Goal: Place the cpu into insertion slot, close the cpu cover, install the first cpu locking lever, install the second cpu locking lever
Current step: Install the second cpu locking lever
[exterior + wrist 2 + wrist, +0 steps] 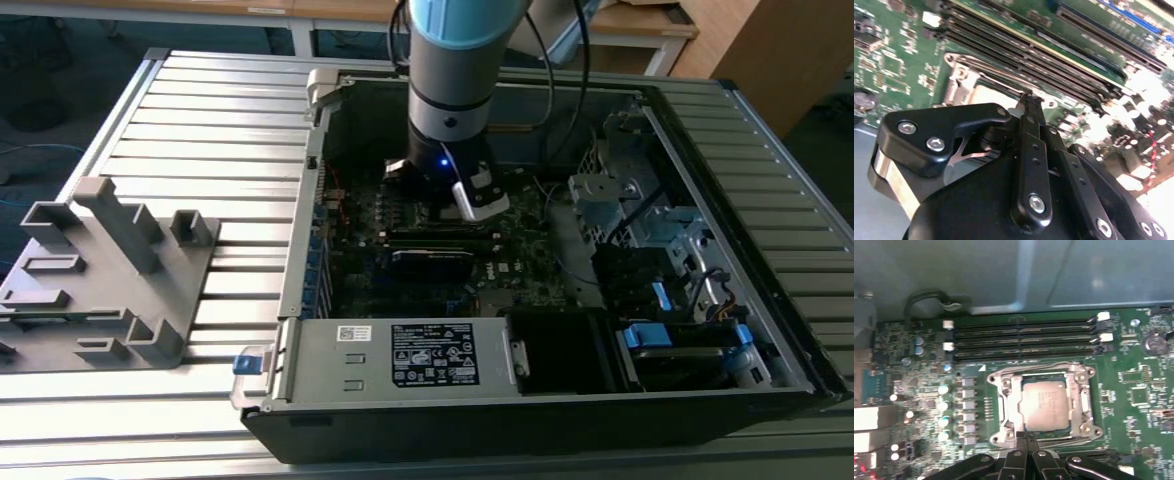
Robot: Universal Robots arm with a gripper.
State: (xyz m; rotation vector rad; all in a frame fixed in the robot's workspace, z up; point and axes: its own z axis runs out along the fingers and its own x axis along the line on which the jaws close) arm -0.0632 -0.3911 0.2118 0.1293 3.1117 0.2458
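Observation:
The cpu [1046, 402] lies flat in the insertion slot [1000, 436] of the green motherboard [1134, 405], its grey metal top showing through the window of the cpu cover [1085, 405], which is folded down over it. A thin wire lever [1039, 365] runs along the socket edge beside the memory slots. My gripper [1026, 436] is shut, its black fingertips pressed together at the opposite socket edge, with nothing visible between them. In the second wrist view the gripper [1029, 98] touches down right at the silvery socket frame [960, 82]. The exterior view shows the gripper [454, 215] deep inside the case.
Several long black memory slots [1024, 337] lie close to the socket. Capacitors [944, 390] and a coin battery [1154, 342] flank it. The open case's walls [314, 180], the power supply [400, 355] and drive bays [667, 300] surround the board. A grey fixture [107, 270] stands at the exterior view's left.

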